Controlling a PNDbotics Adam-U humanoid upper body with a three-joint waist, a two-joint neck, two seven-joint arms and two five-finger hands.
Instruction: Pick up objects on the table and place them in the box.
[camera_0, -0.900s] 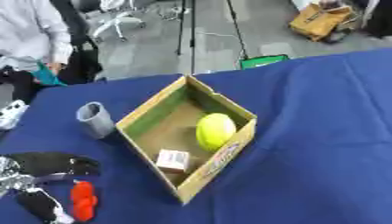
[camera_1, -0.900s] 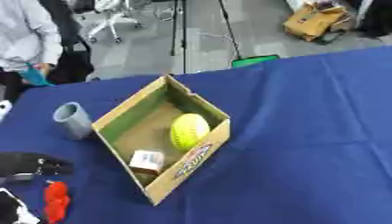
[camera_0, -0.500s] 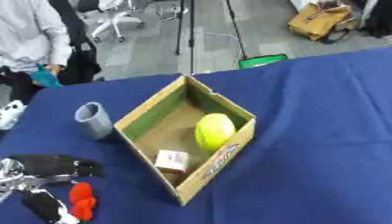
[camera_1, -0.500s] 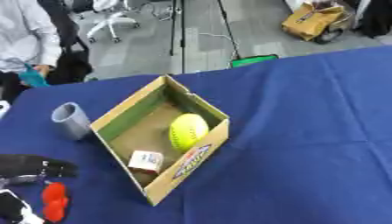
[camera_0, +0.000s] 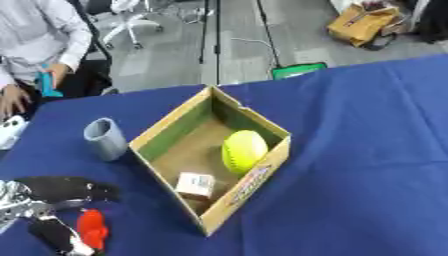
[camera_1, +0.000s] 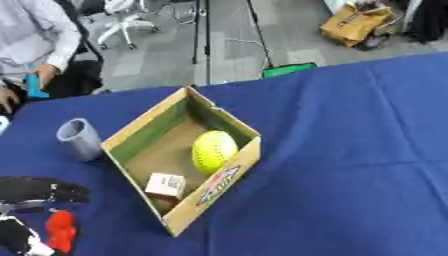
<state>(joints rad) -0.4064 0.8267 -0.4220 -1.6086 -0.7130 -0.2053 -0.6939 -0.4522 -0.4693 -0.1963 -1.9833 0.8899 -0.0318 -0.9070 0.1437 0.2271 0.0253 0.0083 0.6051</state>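
An open cardboard box (camera_0: 166, 131) stands askew in the middle of the blue table. Inside it lie a yellow-green ball (camera_0: 244, 150) and a small white and tan carton (camera_0: 195, 184). A grey cup (camera_0: 106, 139) stands just left of the box. At the lower left my left hand (camera_0: 61, 187) is open low over the table, its black fingers spread. A small red thing (camera_0: 90, 229) lies between the upper finger and the lower one (camera_0: 54, 235), touching the lower one. My right hand shows in no view.
The blue cloth (camera_0: 367, 150) stretches bare to the right of the box. A white thing (camera_0: 7, 131) lies at the left edge. A green thing (camera_0: 297, 70) sits beyond the far table edge. A seated person is at the far left.
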